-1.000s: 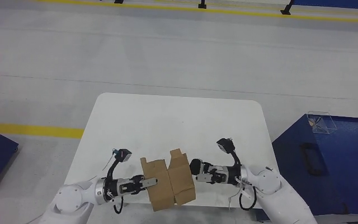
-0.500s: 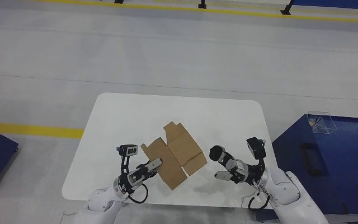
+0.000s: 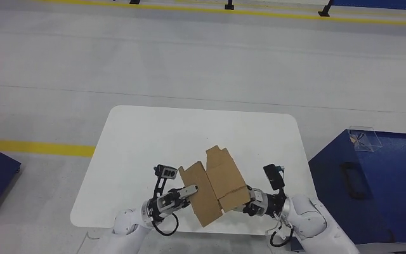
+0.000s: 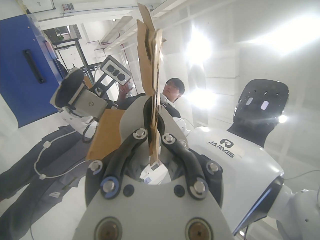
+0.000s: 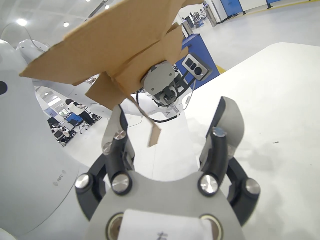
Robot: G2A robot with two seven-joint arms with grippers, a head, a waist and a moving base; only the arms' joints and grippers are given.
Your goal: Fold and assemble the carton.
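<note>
The carton (image 3: 214, 183) is a flattened brown cardboard blank, held tilted above the near part of the white table (image 3: 190, 130). My left gripper (image 3: 189, 190) is shut on its left edge; in the left wrist view the cardboard (image 4: 150, 58) stands edge-on, pinched between the fingers of that gripper (image 4: 153, 126). My right gripper (image 3: 248, 207) sits just under the carton's right edge. In the right wrist view it (image 5: 172, 123) is open with nothing between its fingers, the carton (image 5: 112, 43) hanging above and beyond them, and the left gripper (image 5: 160, 82) clamped on the far side.
A blue cabinet (image 3: 368, 184) stands to the right of the table, with a small clear box (image 3: 363, 137) on top. The table's far half is bare white surface. Grey floor with yellow lines surrounds the table.
The left arm has carried the carton to the right and turned it. The right arm drew back to the right, then came in again under the carton's right edge.
</note>
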